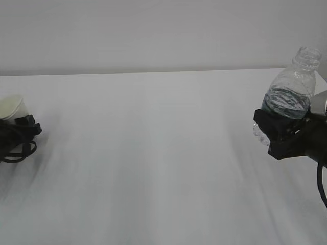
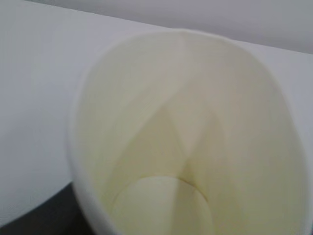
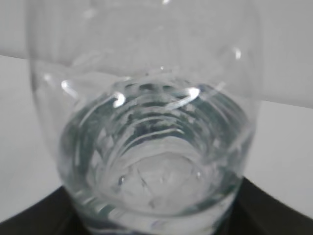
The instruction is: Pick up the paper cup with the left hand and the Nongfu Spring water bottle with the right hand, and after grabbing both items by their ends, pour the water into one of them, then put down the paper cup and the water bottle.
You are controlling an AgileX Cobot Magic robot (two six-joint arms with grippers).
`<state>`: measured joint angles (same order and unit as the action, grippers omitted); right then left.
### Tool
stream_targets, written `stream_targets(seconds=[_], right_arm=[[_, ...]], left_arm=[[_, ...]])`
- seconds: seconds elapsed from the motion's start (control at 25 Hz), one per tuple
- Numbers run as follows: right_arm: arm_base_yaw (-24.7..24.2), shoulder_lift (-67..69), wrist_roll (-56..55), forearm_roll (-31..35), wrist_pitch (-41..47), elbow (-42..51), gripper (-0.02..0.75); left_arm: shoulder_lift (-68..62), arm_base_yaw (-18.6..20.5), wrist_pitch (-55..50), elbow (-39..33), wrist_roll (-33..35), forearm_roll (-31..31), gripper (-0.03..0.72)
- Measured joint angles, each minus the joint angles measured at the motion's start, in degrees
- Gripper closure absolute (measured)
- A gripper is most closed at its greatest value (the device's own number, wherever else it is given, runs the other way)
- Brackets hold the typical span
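Observation:
The paper cup [image 1: 11, 108] is at the far left edge, tilted, with its base in my left gripper [image 1: 23, 130], which is shut on it. In the left wrist view the paper cup [image 2: 186, 147] fills the frame: I look into its pale yellowish, dry inside, and a dark jaw shows at the lower left corner. At the right, the Nongfu Spring water bottle [image 1: 288, 94] is held tilted above the table, capless, with my right gripper [image 1: 278, 133] shut on its bottom end. Water [image 3: 156, 161] fills the lower part of the bottle [image 3: 146, 98].
A white table [image 1: 153, 163] stretches between the two grippers, with a pale wall behind it. Loose black cables [image 1: 18, 150] hang below the left gripper.

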<state>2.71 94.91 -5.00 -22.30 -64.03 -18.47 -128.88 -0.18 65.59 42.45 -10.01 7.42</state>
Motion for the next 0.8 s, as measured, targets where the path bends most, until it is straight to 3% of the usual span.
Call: stream_targets(seconds=[0.44, 0.8], right_arm=[[0.0, 0.0, 0.0, 1.33, 0.0, 0.0, 0.301], [0.0, 0.0, 0.0, 1.92, 0.11, 0.0, 0.301]], left_arm=[[3.14, 0.0, 0.0, -1.9, -0.97, -16.22, 0.263], [10.7, 0.0, 0.0, -2.53, -12.8, -44.63, 0.265]])
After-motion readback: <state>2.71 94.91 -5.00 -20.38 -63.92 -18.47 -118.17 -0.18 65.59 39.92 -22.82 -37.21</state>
